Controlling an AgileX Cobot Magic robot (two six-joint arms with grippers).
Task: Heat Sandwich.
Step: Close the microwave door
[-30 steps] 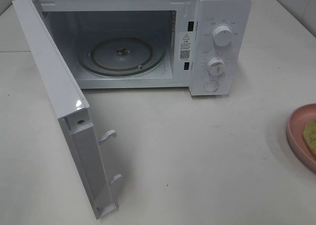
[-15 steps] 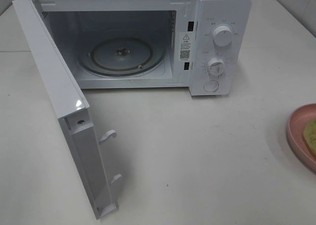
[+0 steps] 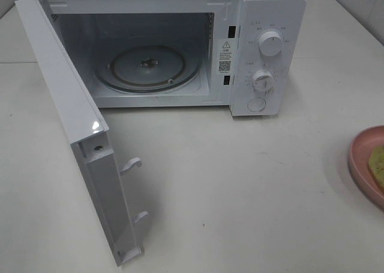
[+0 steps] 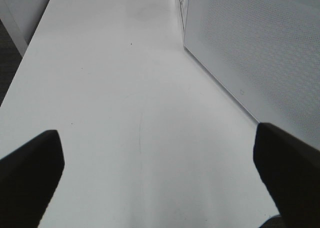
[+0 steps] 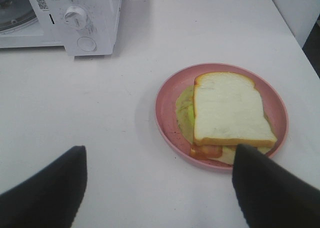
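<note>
My right claw [image 5: 157,188] hangs wide open and empty, the sandwich [image 5: 227,118] just ahead on its pink plate [image 5: 165,105]. Looks light, soft, loosely stacked, so I'd grip the stiff plate rim instead.

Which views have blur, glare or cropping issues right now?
Exterior high: sharp, a small glare spot on the door; the plate is cut off at the right edge. Left wrist: the table is washed out, the near jaws dark and blurred. Right wrist: the sandwich is sharp, the jaws soft.
</note>
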